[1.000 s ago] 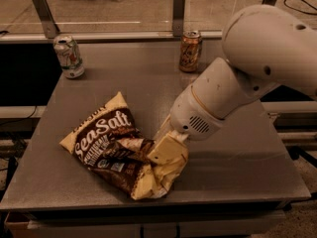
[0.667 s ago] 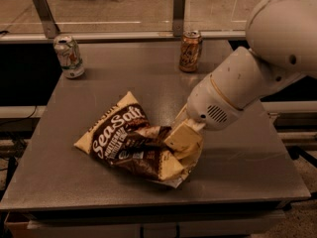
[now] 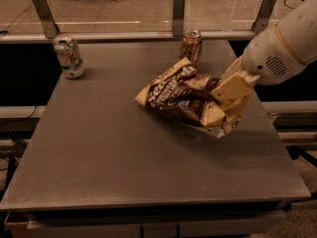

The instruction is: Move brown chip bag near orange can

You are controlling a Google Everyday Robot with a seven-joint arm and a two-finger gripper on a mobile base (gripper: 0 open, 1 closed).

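The brown chip bag [image 3: 179, 94] is a crinkly dark-brown bag with cream ends and white lettering, held in the air right of the table's middle. Its far end reaches almost to the orange can [image 3: 191, 45], which stands upright at the table's back edge. My gripper [image 3: 229, 102] comes in from the right on a white arm [image 3: 287, 41] and is shut on the bag's right end, which is bunched up between the cream fingers.
A white-and-green can [image 3: 69, 56] stands upright at the back left of the grey table [image 3: 109, 152]. A metal rail with posts [image 3: 178, 11] runs behind the table. The table's right edge lies close under my arm.
My gripper has carried the bag from the table's front middle to the right and toward the back, so the bag now hangs in the air just in front of the orange can.
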